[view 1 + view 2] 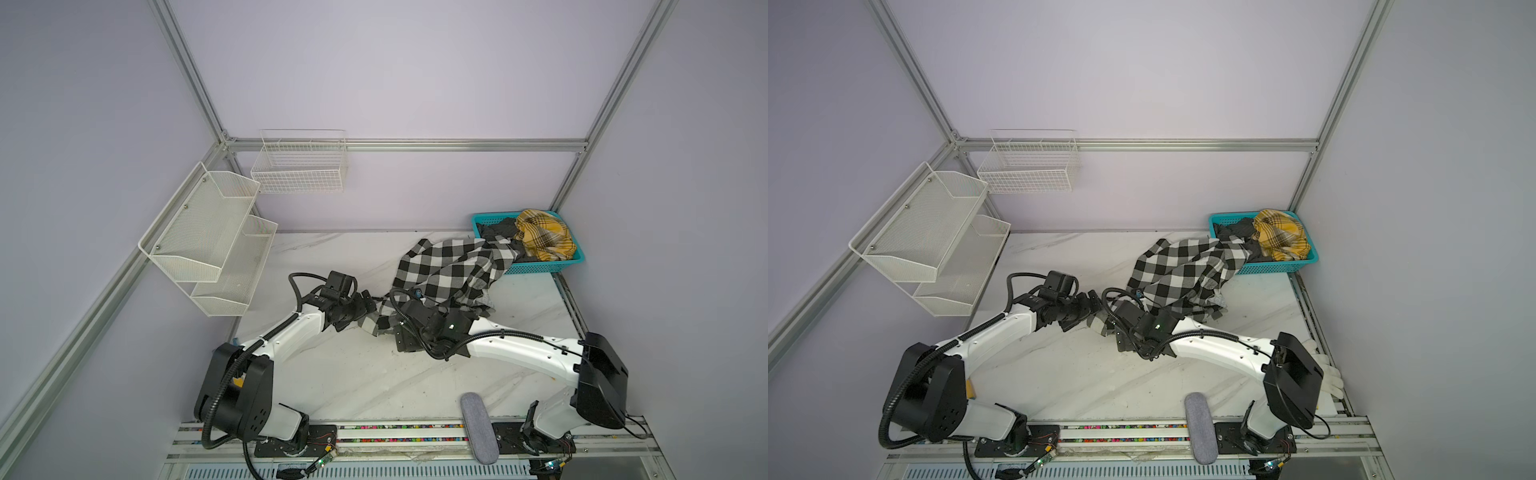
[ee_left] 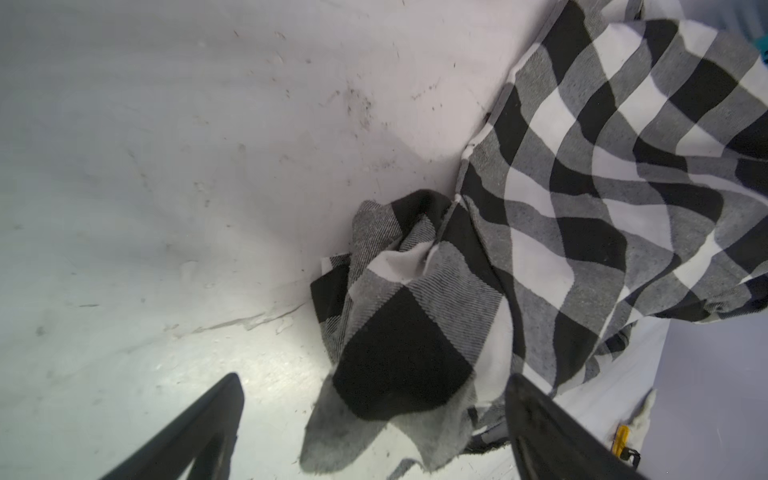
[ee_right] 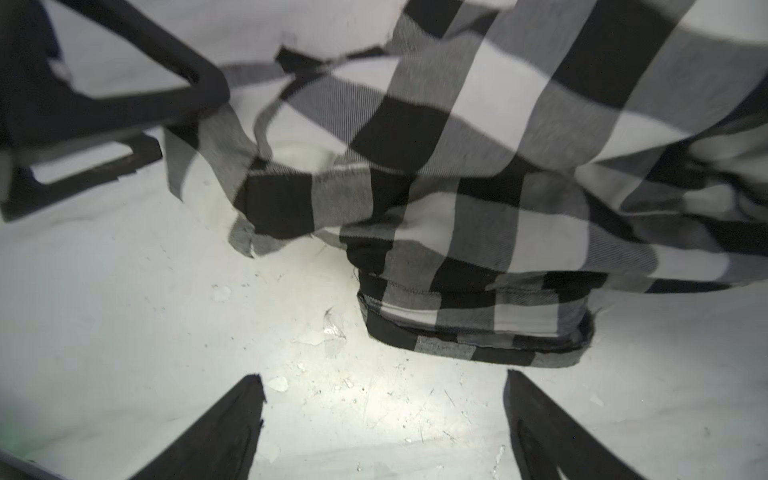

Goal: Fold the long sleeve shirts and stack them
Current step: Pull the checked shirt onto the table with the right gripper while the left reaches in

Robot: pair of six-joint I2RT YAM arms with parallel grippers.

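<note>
Left gripper (image 2: pixel 374 378), right gripper (image 3: pixel 383 374): both are standing with jaws apart, clamping nothing; black-and-white checked shirt (image 1: pixel 449 266) is lying crumpled before them, trailing from teal basket (image 1: pixel 540 268).

I count three shirts, one basket (image 1: pixel 540 268), two racks.
Checked shirt (image 1: pixel 449 270), yellow shirt (image 1: pixel 544 235), grey shirt (image 1: pixel 496 227); mesh rack (image 1: pixel 208 237), wire rack (image 1: pixel 299 166).
</note>
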